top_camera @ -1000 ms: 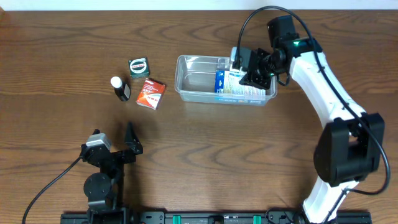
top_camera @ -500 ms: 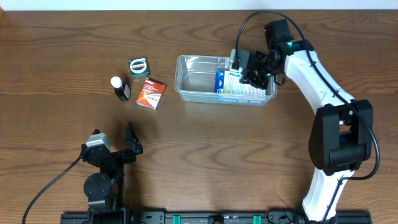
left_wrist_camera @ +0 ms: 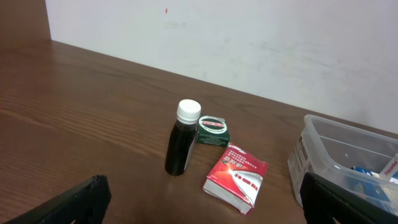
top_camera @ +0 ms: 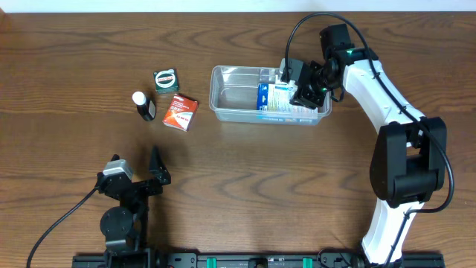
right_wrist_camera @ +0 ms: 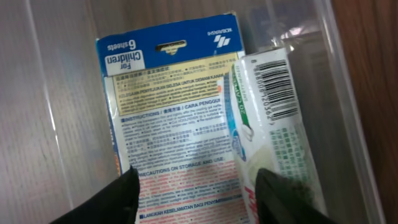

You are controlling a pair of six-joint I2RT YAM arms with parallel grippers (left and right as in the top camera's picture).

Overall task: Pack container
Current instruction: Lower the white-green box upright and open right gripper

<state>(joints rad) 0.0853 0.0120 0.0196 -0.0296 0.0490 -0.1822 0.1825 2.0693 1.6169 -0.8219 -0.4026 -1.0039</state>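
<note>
The container (top_camera: 234, 93) is a clear plastic tub at the table's middle back. Its right half holds a blue and white box (top_camera: 270, 97) lying flat, with a green and white box (right_wrist_camera: 273, 106) beside it. My right gripper (top_camera: 299, 87) hangs over the tub's right end. In the right wrist view it (right_wrist_camera: 196, 196) is open just above the blue and white box (right_wrist_camera: 174, 106) and grips nothing. My left gripper (top_camera: 135, 165) is open and empty near the front left. In the left wrist view it (left_wrist_camera: 200, 202) faces the loose items.
Left of the tub stand a dark bottle with a white cap (top_camera: 143, 106), a square green box (top_camera: 166, 78) and a red and white box (top_camera: 181, 112). All three show in the left wrist view: bottle (left_wrist_camera: 183, 140), green box, red box (left_wrist_camera: 236, 177).
My right gripper has shifted slightly over the tub's right end. The boxes in the tub and the left arm have stayed put.
</note>
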